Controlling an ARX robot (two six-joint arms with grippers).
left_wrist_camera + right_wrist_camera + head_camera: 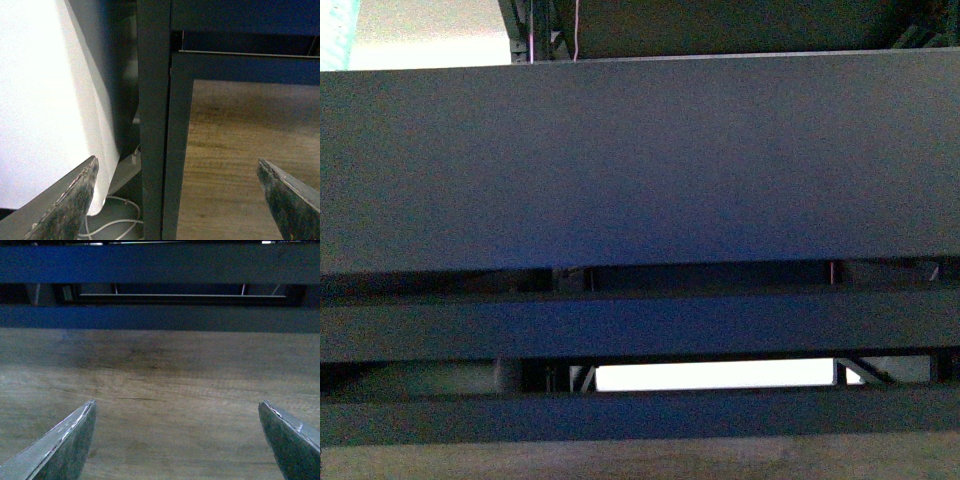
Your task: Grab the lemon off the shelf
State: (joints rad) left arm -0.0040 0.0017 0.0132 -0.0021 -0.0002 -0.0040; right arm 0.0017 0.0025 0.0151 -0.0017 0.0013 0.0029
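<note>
The lemon is out of view in every frame. Dark tray tiers of the shelf [640,160] fill the front view from very close, with lower rails below. Neither arm shows in that view. In the left wrist view a black upright of the shelf [155,125] stands just ahead, and my left gripper [177,170] is open with nothing between its fingers [75,200]. My right gripper [177,410] is also open and empty, hanging above wooden floor and facing the shelf's low rails [160,265].
A large white object [45,100] stands beside the upright, with a white cable [115,220] on the floor under it. Wood-grain floor [165,390] stretches beneath both grippers and under the rack. A bright gap [715,375] shows between the lower rails.
</note>
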